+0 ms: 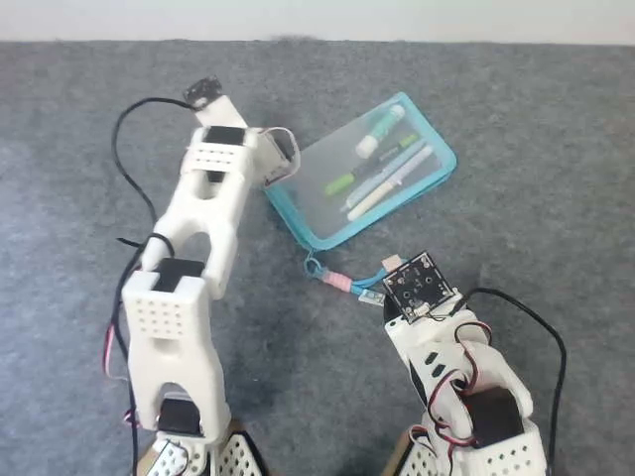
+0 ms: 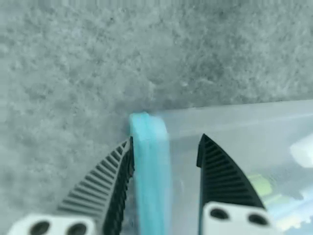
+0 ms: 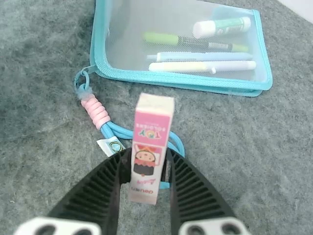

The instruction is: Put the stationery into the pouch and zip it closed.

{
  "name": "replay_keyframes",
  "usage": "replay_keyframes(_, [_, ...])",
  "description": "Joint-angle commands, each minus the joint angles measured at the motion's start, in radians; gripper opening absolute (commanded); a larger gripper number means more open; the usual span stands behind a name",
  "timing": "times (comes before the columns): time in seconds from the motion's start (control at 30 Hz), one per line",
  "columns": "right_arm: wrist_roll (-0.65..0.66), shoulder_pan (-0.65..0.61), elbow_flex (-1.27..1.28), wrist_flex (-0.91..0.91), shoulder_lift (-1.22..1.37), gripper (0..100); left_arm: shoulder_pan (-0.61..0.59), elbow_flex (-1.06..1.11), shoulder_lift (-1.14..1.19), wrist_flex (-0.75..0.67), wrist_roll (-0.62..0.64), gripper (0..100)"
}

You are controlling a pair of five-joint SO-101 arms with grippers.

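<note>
the right gripper clamped one pink eraser, its long axis pointing at the pouch, which lay straight ahead with its long side crosswise. just short of the pouch lay its beaded cord. inside the one pouch lay three pens and one white stick. at the pouch's left corner the left gripper, the nearer arm, stood narrowly parted astride the blue rim.
</note>
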Motion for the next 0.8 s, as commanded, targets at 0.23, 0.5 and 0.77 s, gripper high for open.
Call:
replay_keyframes(0.23, [0.002, -0.010, -0.015, 0.004, -0.002, 1.2, -0.066, -0.242, 0.037, -0.014, -0.559, 19])
replay_keyframes(0.5, [0.000, -0.010, -0.015, 0.004, 0.005, 1.2, -0.006, -0.538, 0.273, 0.276, -0.614, 19])
replay_keyframes(0.77, [0.000, -0.008, -0.015, 0.004, 0.007, 1.2, 0.018, -0.777, 0.423, 0.674, -0.730, 14])
